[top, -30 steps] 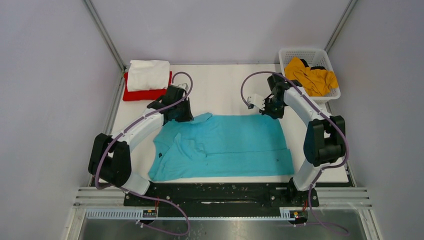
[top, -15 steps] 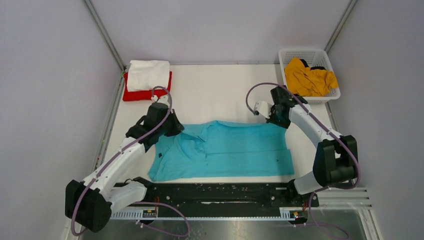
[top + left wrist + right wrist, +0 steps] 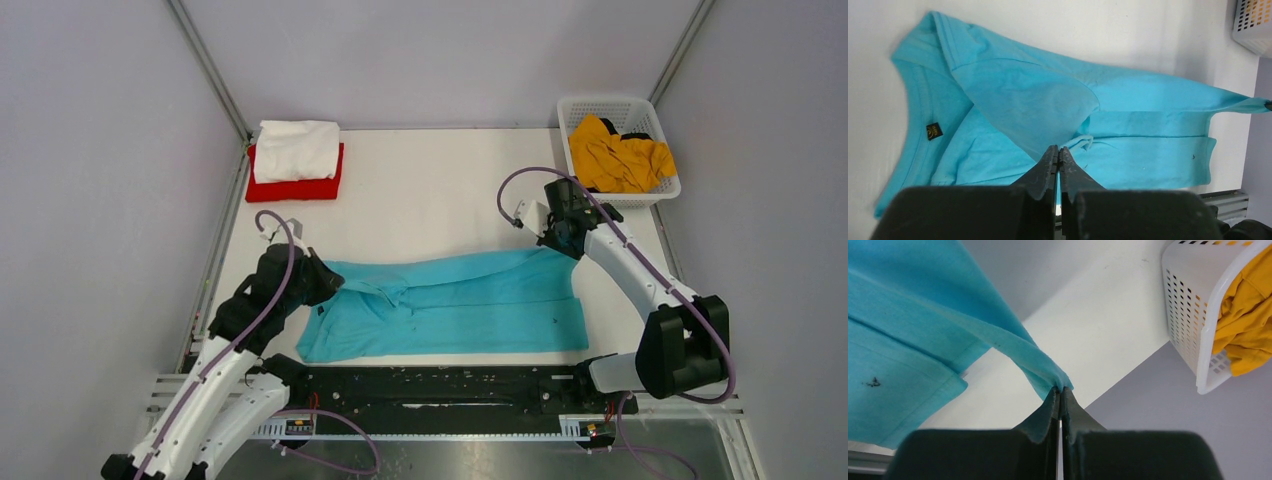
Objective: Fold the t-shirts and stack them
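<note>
Currently: both my jaws are clamped on the turquoise t-shirt (image 3: 450, 305), with its far edge lifted.
My left gripper (image 3: 1058, 151) is pinched tight on a flap of cloth at the collar end. My right gripper (image 3: 1060, 390) is pinched tight on the far corner at the hem end, with the cloth there raised off the table (image 3: 440, 190). The far edge runs from the right grip past the left one. The rest of the shirt lies flat on the near half of the table, collar to my left, hem to my right. The folded white t-shirt (image 3: 295, 150) sits on the folded red t-shirt (image 3: 300, 188) at the far-left corner. The mustard yellow t-shirt (image 3: 620, 155) lies crumpled in the white lattice basket (image 3: 600, 104) at far right.
</note>
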